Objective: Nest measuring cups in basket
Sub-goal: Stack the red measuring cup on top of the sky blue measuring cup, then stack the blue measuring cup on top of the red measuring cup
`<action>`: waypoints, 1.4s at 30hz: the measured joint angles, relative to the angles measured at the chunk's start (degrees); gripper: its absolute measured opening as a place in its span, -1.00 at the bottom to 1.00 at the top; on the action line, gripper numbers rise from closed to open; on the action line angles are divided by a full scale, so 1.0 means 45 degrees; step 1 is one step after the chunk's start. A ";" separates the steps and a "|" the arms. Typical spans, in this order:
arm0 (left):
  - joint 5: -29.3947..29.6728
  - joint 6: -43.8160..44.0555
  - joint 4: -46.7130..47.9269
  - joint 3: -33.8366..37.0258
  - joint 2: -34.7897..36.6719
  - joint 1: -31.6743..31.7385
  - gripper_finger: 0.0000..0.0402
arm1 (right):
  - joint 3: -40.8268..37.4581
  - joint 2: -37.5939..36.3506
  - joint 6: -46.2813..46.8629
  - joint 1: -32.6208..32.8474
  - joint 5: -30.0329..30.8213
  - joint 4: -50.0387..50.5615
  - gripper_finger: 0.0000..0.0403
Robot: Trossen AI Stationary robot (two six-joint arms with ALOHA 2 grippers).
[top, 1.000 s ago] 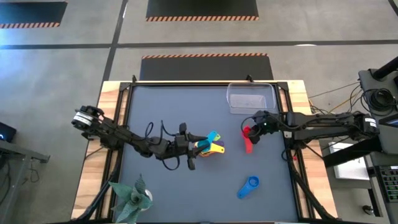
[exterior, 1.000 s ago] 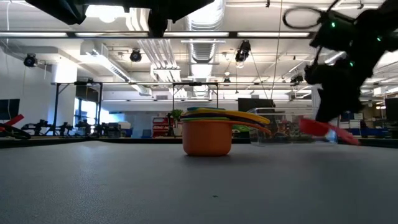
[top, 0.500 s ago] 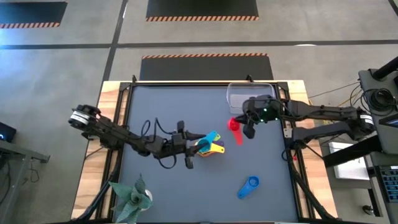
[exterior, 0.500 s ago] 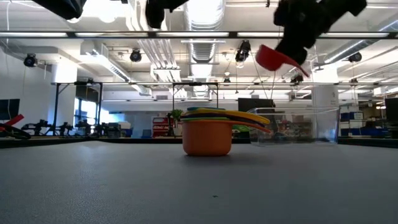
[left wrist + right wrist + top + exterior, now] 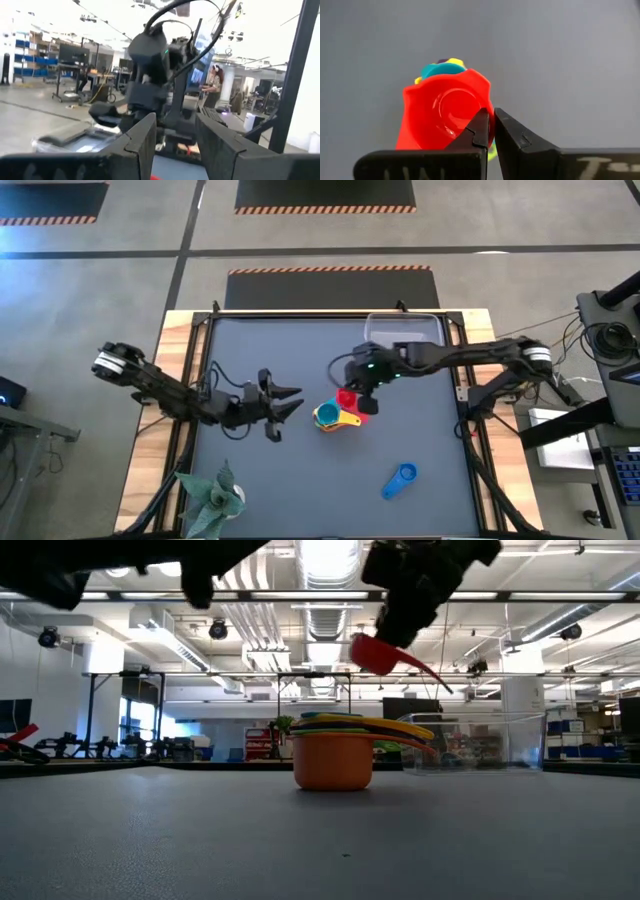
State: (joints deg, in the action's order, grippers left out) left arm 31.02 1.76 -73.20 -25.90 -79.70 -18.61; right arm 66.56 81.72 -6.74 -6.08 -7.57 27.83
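Note:
The red measuring cup (image 5: pixel 347 398) hangs in my right gripper (image 5: pixel 359 390), just above the stack of nested cups (image 5: pixel 330 418). In the low view the red cup (image 5: pixel 375 653) is tilted in the air over the stack (image 5: pixel 335 752), whose lowest cup is orange and stands on its base. My left gripper (image 5: pixel 296 401) is open, left of the stack and clear of it. A blue cup (image 5: pixel 400 480) lies on its side near the table's near edge. The clear basket (image 5: pixel 403 337) sits at the far edge. My right gripper pinches the red cup's wall at the rim (image 5: pixel 487 116), one finger (image 5: pixel 479 131) inside the bowl and one outside. It comes from above, slanting in from the table's right. The cup is lifted clear and tilted, its handle (image 5: pixel 425 673) sloping down toward the basket.
A green paper plant (image 5: pixel 212 495) stands at the near left corner. Bare grey mat (image 5: pixel 260 350) lies between the stack and the basket, and around the blue cup. The basket (image 5: pixel 480 745) stands behind and right of the stack in the low view.
My right gripper lifted the red cup off the mat below the basket, carried it toward the table's left, and now holds it over the stack, slightly lower than half a second ago. My left gripper drew back from the stack toward the table's left.

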 joint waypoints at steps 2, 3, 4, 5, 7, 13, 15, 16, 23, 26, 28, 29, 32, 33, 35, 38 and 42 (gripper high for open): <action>-0.0003 0.0183 -0.0372 0.0521 0.0136 0.0002 -0.41 | 0.0789 0.0812 -0.0709 0.0167 -0.0092 0.0467 -0.96; -0.0003 0.0199 -0.0609 0.0730 0.0185 0.0003 -0.41 | 0.1190 0.1200 -0.1080 0.0244 -0.0092 0.0723 -0.96; 0.0003 0.0203 -0.0844 0.0892 0.0198 0.0002 -0.41 | 0.1593 0.1575 -0.1419 0.0307 -0.0095 0.0974 -0.96; 0.0001 0.0203 -0.0988 0.0975 0.0187 0.0005 -0.41 | 0.2010 0.1943 -0.1708 0.0353 -0.0093 0.1211 -0.96; 0.0001 0.0185 -0.1152 0.1075 0.0131 0.0005 -0.41 | 0.2839 0.2686 -0.2091 0.0427 -0.0093 0.1557 -0.96; 0.0005 -0.0159 -0.1201 0.0891 0.0072 0.0010 -0.41 | 0.4733 0.4603 -0.2903 0.0493 -0.0095 0.2863 -0.96; 0.0002 -0.0254 -0.1177 0.0851 0.0072 0.0010 -0.41 | 0.5069 0.5088 -0.3064 0.0493 -0.0094 0.3291 -0.96; 0.0006 -0.0273 -0.1164 0.0838 0.0072 0.0010 -0.41 | 0.5209 0.5291 -0.3138 0.0493 -0.0099 0.3429 -0.96; 0.0006 -0.0512 -0.1124 0.0784 0.0072 0.0015 -0.41 | 0.5384 0.5583 -0.3415 0.0488 -0.0636 0.3684 -0.89; 0.0006 -0.0620 -0.1124 0.0784 0.0072 0.0015 -0.41 | 0.5379 0.5370 -0.3401 0.0488 -0.0754 0.3650 -0.78; 0.0010 -0.0665 -0.1124 0.0784 0.0072 0.0027 -0.41 | 0.5374 0.5191 -0.3370 0.0516 -0.0768 0.3632 -0.69; 0.0018 -0.0666 -0.1121 0.0784 0.0072 0.0029 -0.41 | 0.5374 0.5082 -0.3334 0.0520 -0.0789 0.3633 -0.64; 0.0031 -0.0666 -0.1105 0.0784 0.0072 0.0063 -0.41 | 0.5374 0.4916 -0.3125 0.0546 -0.0796 0.3655 -0.47; 0.0040 -0.0666 -0.1070 0.0784 0.0072 0.0065 -0.41 | 0.5374 0.4862 -0.3066 0.0546 -0.0793 0.3701 -0.41; 0.0063 -0.0666 -0.1033 0.0784 0.0067 0.0078 -0.41 | 0.5374 0.4695 -0.2835 0.0546 -0.0793 0.3839 -0.30; 0.0139 -0.0631 -0.0911 0.0784 0.0067 0.0073 -0.41 | 0.5367 0.4287 -0.2369 0.0546 -0.0777 0.4675 -0.19; 0.0144 -0.0517 -0.0723 0.0784 0.0062 0.0073 -0.41 | 0.4980 0.3347 -0.1658 0.0735 -0.0748 0.5702 -0.13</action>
State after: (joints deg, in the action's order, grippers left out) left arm 31.67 -0.57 -76.45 -22.37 -79.42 -18.28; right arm 88.97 96.78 -14.20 -2.77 -10.93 53.49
